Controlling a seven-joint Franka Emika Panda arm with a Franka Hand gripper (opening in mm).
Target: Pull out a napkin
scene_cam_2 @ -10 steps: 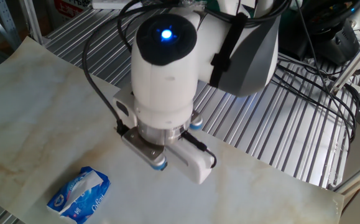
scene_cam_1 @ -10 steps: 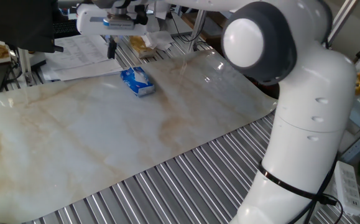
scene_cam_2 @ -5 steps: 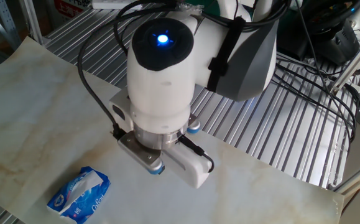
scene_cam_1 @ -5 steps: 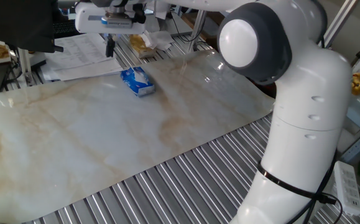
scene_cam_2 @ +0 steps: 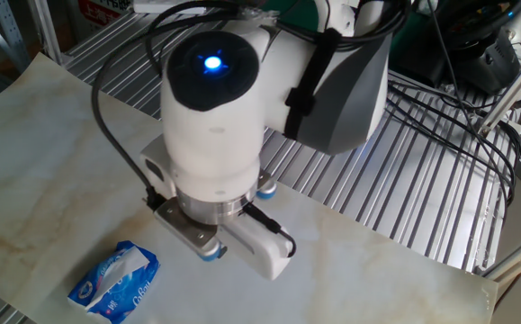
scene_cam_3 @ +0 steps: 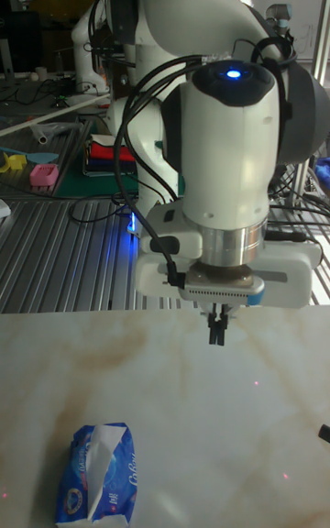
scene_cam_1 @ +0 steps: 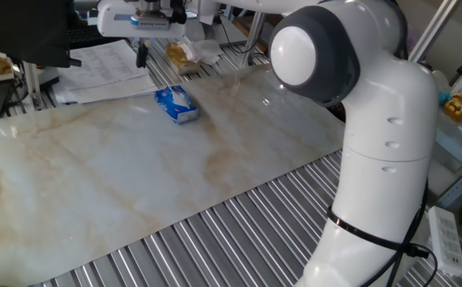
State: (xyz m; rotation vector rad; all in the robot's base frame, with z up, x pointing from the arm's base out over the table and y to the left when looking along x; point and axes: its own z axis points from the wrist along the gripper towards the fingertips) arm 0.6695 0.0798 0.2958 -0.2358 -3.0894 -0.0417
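A small blue tissue pack (scene_cam_1: 176, 104) lies flat on the marble sheet (scene_cam_1: 135, 175). The white napkin (scene_cam_3: 108, 444) pokes out of the slot in the pack's top, also seen in the other fixed view as the napkin (scene_cam_2: 127, 263) on the pack (scene_cam_2: 114, 283). My gripper (scene_cam_3: 216, 334) hangs above the sheet, behind the pack (scene_cam_3: 95, 477) and to its right, apart from it. Its two dark fingers are pressed together and hold nothing. In one fixed view the gripper (scene_cam_1: 143, 59) is beyond the pack over the papers. In the other fixed view the hand hides the fingers.
Large printed paper sheets (scene_cam_1: 103, 68) lie past the sheet's far edge, beside a yellow wrapped item (scene_cam_1: 178, 54). The table top is a metal grille (scene_cam_1: 238, 231). Black cables (scene_cam_2: 458, 117) run over the grille. A pink object (scene_cam_3: 43, 174) sits far left.
The hand has shifted a little sideways, to the left in the other fixed view, nearer the pack's side. The fingers stay together and the pack has not moved.
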